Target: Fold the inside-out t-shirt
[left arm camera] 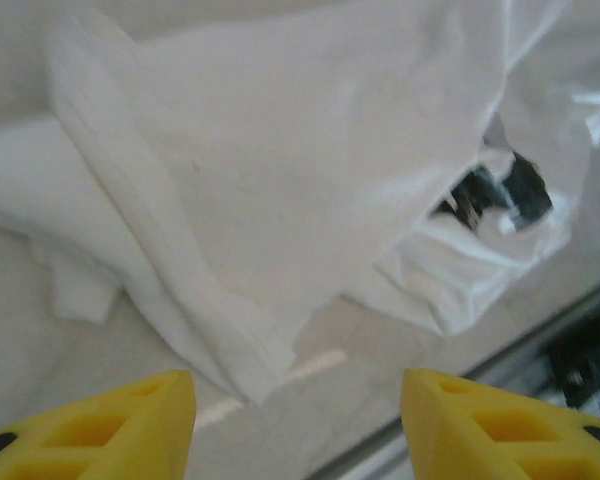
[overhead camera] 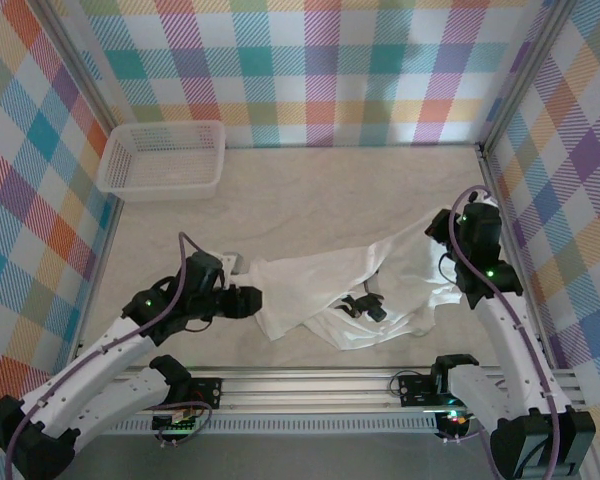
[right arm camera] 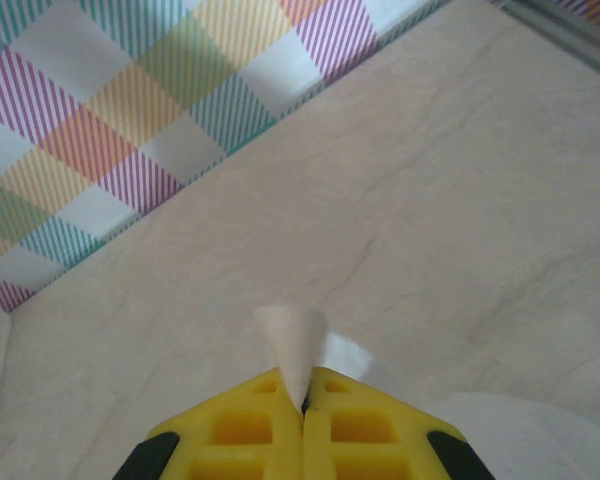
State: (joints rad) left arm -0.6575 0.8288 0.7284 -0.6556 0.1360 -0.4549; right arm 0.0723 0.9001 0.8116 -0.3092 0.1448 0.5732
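The inside-out t-shirt (overhead camera: 310,290) lies crumpled on the bench (overhead camera: 310,190), near the front edge between the two arms, with its black print (overhead camera: 365,305) partly exposed. The left end effector (overhead camera: 252,300) sits at the shirt's left edge, yellow fingers (left arm camera: 130,420) spread wide with nothing between them. The right end effector (right arm camera: 303,405) is closed, pinching a small tip of white fabric at the shirt's right side. A white mesh basket (overhead camera: 165,160) stands in the far left corner.
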